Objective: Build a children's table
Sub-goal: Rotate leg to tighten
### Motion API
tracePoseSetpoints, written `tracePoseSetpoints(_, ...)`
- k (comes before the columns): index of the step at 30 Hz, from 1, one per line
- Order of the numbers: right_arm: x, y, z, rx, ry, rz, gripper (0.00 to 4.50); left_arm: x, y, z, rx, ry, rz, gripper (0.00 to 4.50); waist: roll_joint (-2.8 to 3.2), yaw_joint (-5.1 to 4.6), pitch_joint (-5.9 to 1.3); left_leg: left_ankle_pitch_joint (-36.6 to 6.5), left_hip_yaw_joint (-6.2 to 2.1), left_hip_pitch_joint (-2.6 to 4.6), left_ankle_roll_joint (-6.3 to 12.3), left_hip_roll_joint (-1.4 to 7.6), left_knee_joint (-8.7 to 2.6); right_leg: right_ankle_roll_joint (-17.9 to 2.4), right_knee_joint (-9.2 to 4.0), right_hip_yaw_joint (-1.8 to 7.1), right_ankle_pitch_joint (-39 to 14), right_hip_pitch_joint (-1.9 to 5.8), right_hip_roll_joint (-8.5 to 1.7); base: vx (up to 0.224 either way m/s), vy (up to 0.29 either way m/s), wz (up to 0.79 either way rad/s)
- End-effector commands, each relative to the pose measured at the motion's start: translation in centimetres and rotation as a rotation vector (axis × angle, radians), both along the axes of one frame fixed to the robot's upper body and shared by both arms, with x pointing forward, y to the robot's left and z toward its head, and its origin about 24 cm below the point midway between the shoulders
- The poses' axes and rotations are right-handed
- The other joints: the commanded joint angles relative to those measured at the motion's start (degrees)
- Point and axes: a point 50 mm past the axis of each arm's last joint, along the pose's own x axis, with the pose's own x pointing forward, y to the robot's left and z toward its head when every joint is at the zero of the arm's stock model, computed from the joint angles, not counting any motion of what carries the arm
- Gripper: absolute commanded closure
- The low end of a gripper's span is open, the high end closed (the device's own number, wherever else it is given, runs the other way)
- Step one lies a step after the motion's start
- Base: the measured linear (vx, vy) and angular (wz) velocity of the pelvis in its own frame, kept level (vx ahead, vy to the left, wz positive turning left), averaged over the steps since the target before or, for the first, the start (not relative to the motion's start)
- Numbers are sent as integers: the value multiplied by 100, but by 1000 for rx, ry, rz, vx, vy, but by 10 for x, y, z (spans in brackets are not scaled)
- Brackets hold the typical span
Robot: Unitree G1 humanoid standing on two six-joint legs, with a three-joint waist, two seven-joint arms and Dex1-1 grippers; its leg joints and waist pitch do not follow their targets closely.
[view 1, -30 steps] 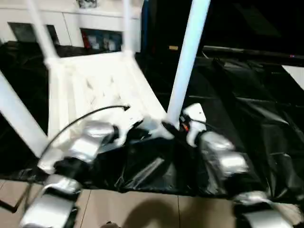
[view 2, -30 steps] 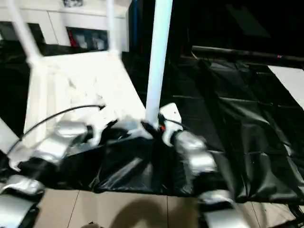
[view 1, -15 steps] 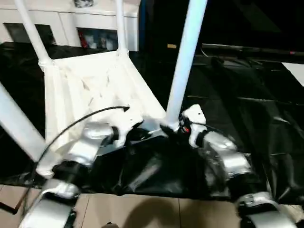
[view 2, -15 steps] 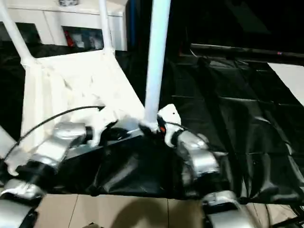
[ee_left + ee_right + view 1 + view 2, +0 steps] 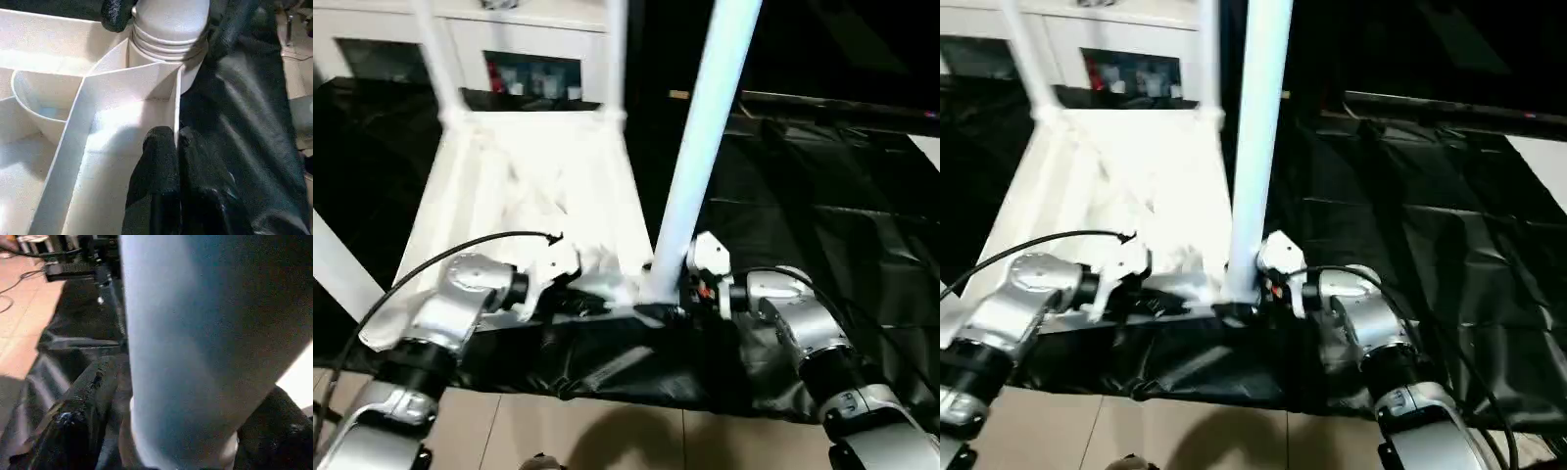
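The white children's table [image 5: 533,186] lies upside down on the black tabletop [image 5: 822,206], with its flat top facing down and its ribbed underside facing up. It sits at the left part of the tabletop, close to the near edge. Its legs stick up into the air. Two thin legs [image 5: 435,59] stand at the far corners. One big leg [image 5: 700,157] stands at the near right corner, and it looks the thickest because it is closest to the camera. Another leg [image 5: 333,264] shows at the near left side.

The left gripper [image 5: 178,147] is nearly closed. Its two black fingers [image 5: 156,166] pinch a thin white wall on the underside of the children's table, right beside the near right corner socket [image 5: 168,36]. One finger is on each side of the wall.

The right gripper [image 5: 671,289] is at the bottom of the big leg, where the leg goes into the corner socket. Its black fingers [image 5: 78,416] sit on both sides of the leg, so it is holding the leg around its thick bottom end. The leg stands almost straight up, leaning a little to the right.

Both silver arms reach in from the near side and meet at this same corner. Far behind the tabletop there is a white cabinet [image 5: 509,39].
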Motion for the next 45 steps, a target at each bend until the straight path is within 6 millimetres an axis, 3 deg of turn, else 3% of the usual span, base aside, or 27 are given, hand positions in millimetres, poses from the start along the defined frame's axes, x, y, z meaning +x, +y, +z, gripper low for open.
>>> tracePoseSetpoints(1, -3, 4, 2, -20, -12, 74, 125, -2, -12, 5, -52, -11, -55, 450, 32, -8, -350, -1437, -15, 42, 152, 166, -374, -1335, -368, 248, -1113, 264, -284, 0, 0, 0)
tracePoseSetpoints(3, -3, 3, 2, -24, -15, 81, 163, -2, -12, 5, -50, -6, -58, 450, 32, -7, -350, -1460, -18, 37, 126, 161, -375, -1304, -376, 249, -1182, 268, -290, 0, 0, 0)
tracePoseSetpoints(15, -5, 6, -2, -2, -7, 64, 192, 3, -11, 4, -50, -39, -6, 450, 32, 6, -356, -1446, -23, 41, 125, 163, -372, -1312, -370, 244, -1173, 269, -288, 0, 0, 0)
tracePoseSetpoints(18, -1, 11, -7, 14, -1, -58, 192, 11, -14, 3, -33, -83, 93, 450, 29, -7, -345, -1502, -31, 43, 67, 163, -384, -1272, -383, 255, -1270, 254, -295, 0, 0, 0)
tracePoseSetpoints(20, 4, 16, -13, 10, -8, -193, 194, 18, -20, 3, -22, -109, 176, 450, -11, -38, -336, -1617, -51, 32, 0, 145, -402, -1138, -419, 248, -1633, 271, -310, 0, 0, 0)
tracePoseSetpoints(22, 8, 21, -19, 11, -6, -335, 195, 22, -28, 3, -29, -121, 226, 450, 0, -58, -318, -1674, -56, 52, -70, 143, -412, -1045, -450, 257, -1888, 234, -320, 0, 0, 0)
tracePoseSetpoints(23, 9, 26, -22, 29, 4, -393, 196, 24, -34, 3, -27, -128, 244, 450, -10, -75, -325, -1697, -69, 43, -126, 135, -423, -952, -463, 253, -2070, 251, -327, 0, 0, 0)
tracePoseSetpoints(26, 9, 41, -26, 68, 29, -515, 196, 29, -47, 4, -32, -147, 302, 450, -3, -125, -338, -1661, -61, 48, -112, 133, -411, -949, -461, 263, -1875, 229, -307, 0, 0, 0)
tracePoseSetpoints(29, 12, 64, -31, 47, 40, -678, 196, 35, -70, 1, -28, -184, 388, 450, 50, -160, -340, -1629, -59, 52, -131, 123, -415, -995, -450, 257, -1637, 227, -282, 0, 0, 0)
tracePoseSetpoints(32, 13, 71, -28, 26, -12, -693, 196, 35, -78, 0, -32, -189, 400, 450, 45, -161, -341, -1761, -59, 54, -126, 114, -411, -922, -487, 256, -1818, 227, -292, 0, 0, 0)
tracePoseSetpoints(34, 13, 74, -25, 22, -51, -693, 128, 33, -81, 0, -44, -179, 385, 450, 42, -161, -345, -1763, -55, 39, -97, 108, -408, -890, -481, 257, -1771, 228, -284, 0, 0, 0)
tracePoseSetpoints(37, 14, 72, -23, 56, -38, -709, 121, 31, -80, 1, -51, -178, 359, 450, 39, -171, -340, -1773, -57, 37, -31, 111, -414, -878, -486, 258, -1745, 227, -281, 0, 0, 0)
tracePoseSetpoints(42, 17, 60, -15, 95, -45, -638, 70, 27, -70, 3, -75, -177, 292, 450, 41, -181, -349, -1749, -56, 25, 5, 116, -412, -924, -471, 260, -1577, 242, -278, 0, 0, 0)
tracePoseSetpoints(43, 17, 53, -14, 83, -54, -586, 70, 24, -65, 4, -90, -173, 248, 450, 25, -183, -361, -1674, -58, 6, 71, 116, -402, -976, -447, 251, -1444, 277, -285, 0, 0, 0)
tracePoseSetpoints(45, 16, 46, -14, 68, -59, -538, 70, 21, -61, 5, -99, -164, 209, 450, 32, -200, -359, -1547, -41, 3, 119, 121, -391, -1063, -431, 262, -1217, 266, -277, 0, 0, 0)
